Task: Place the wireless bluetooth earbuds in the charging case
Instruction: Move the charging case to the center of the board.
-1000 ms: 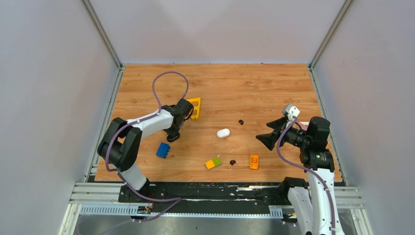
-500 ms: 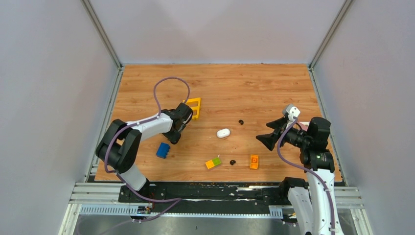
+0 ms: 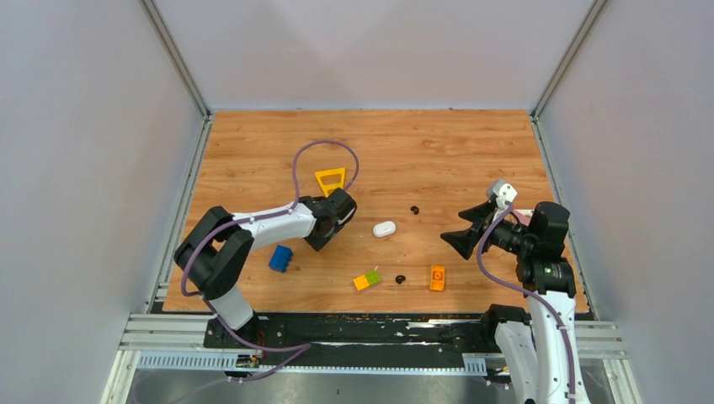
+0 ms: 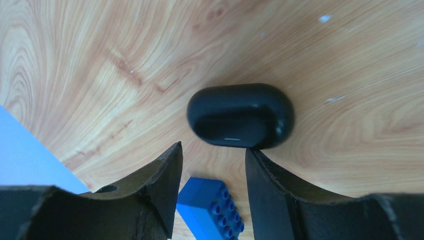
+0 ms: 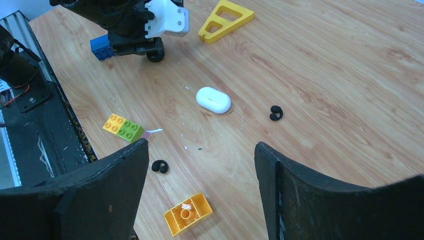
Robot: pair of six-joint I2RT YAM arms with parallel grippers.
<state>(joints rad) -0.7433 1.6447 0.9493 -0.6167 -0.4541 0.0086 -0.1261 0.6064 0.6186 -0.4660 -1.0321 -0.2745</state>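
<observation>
Our left fingers (image 4: 155, 185) stand parted with nothing between them, low over the worktop (image 4: 100, 60), their tips just beside a black capsule-shaped lump (image 4: 240, 116) that we cannot identify. Our right fingers (image 5: 100, 190) are spread wide and empty at 3 o'clock of the charging case (image 3: 384, 228), which lies shut near mid-worktop. One black earbud (image 3: 414, 209) lies at its 2 o'clock, a second earbud (image 3: 400, 279) at its 5 o'clock. We risk pinching the wrong black thing, knocking the blue brick (image 4: 210, 210), or squirting a glossy bud away, and the lid has yet to be opened. We read no brand or lettering anywhere.
</observation>
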